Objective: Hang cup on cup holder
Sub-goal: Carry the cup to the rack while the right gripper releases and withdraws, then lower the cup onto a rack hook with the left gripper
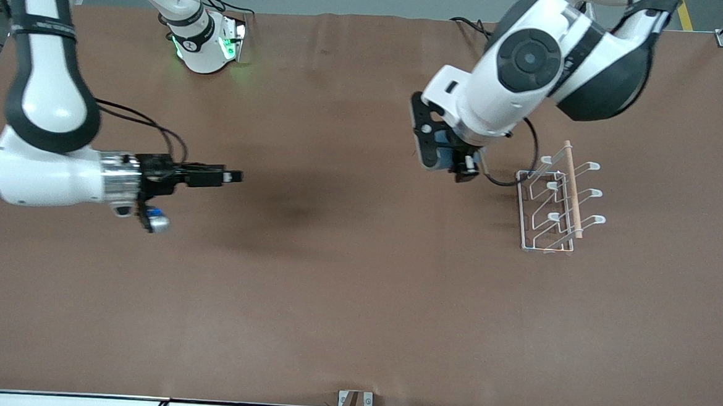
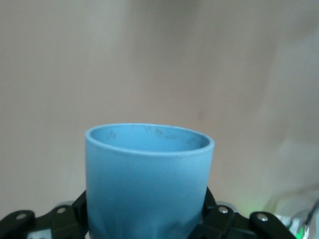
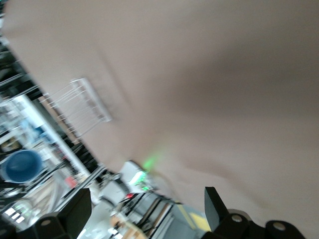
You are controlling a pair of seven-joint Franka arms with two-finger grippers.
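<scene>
**Cup in your left gripper, beside the holder**

Your left gripper [image 1: 443,155] is closed around the cup [image 2: 148,180], which fills the space between its fingers in the left wrist view. There the light-blue wall rises from the black finger mounts and the rim faces away from the wrist, with the darker inside just visible. In the front view only a patch of blue [image 1: 443,146] shows under the wrist, held in the air over the brown counter [image 1: 344,301].

The cup holder [image 1: 556,204] stands on the counter just beside that gripper, toward the left arm's end of the counter. Its white wire base is flat on the surface, the looped prongs point up and outward, and the light wooden rod [image 1: 571,189] runs across the top. Cup and holder are apart; nothing hangs on the prongs.

Your left arm comes down from its base with the wrist bent steeply toward the counter, the large round joint cover facing the front camera.

Your right arm is moving, its forearm level over the right arm's end of the counter. The right gripper [image 1: 230,176] points toward the middle of the counter, and its fingers stand apart in the right wrist view [image 3: 149,209], holding nothing. That view also shows the holder [image 3: 79,107] and the blue cup [image 3: 22,166] farther off.

No readable writing shows on the cup or holder.
</scene>
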